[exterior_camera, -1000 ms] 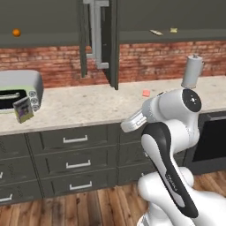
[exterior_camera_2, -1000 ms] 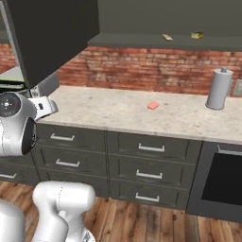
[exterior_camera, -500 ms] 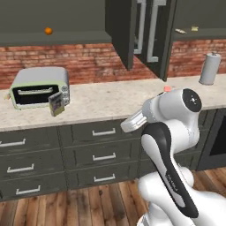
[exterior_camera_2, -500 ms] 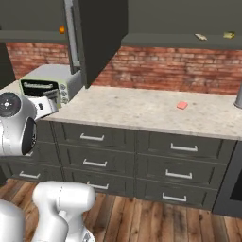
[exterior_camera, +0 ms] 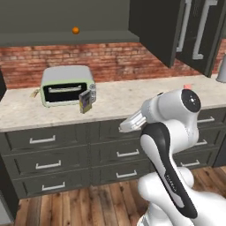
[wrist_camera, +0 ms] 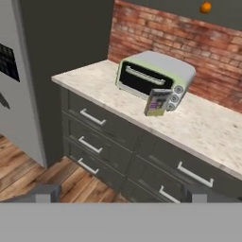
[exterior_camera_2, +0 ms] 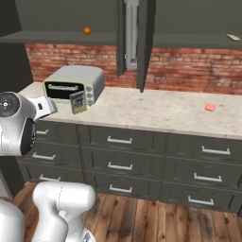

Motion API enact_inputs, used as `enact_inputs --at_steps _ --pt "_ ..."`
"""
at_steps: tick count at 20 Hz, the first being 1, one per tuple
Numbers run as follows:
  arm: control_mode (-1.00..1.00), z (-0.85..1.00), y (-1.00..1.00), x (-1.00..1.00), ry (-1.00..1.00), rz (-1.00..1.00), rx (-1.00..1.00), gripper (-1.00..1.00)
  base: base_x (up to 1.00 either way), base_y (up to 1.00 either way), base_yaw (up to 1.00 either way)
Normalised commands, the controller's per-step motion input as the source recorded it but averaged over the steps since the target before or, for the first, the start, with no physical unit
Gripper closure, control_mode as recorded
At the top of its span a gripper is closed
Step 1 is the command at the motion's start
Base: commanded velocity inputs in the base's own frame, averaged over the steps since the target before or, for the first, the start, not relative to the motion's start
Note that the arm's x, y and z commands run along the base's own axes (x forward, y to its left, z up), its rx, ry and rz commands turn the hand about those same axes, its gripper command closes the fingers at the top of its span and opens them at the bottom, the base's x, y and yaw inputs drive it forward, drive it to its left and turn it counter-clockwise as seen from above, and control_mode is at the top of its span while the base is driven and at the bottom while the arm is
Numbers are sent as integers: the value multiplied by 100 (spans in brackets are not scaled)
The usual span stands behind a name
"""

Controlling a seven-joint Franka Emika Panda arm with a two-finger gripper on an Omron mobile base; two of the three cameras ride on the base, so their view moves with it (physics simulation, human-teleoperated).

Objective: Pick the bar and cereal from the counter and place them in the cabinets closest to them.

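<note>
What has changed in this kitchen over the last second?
Mostly the viewpoint: the base has driven left along the counter, so the toaster oven and the cereal leaning at its front slid toward mid-picture. The things themselves stayed put. The gripper stayed open and empty; nothing was grasped or released.

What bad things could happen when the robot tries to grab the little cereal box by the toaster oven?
1. The cereal stands tall and thin right against the toaster oven, so a finger could bump the oven or tip the box over.
2. The open cabinet doors hang over the counter; the arm might hit them when lifting.
3. The open gripper is far from the box and could line up wrong.
</note>
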Motion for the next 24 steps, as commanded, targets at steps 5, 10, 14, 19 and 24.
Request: enact_inputs --at_steps 5,10,14,19,24 --pt "100 0 0 0 0 0 0 -100 -1 29 -4" --pt "100 0 0 0 0 0 0 -100 1 2 -1" --pt "100 0 0 0 0 0 0 -100 30 15 -1" --pt "100 0 0 0 0 0 0 -100 45 21 -4" --pt "100 0 0 0 0 0 0 -100 50 30 -6"
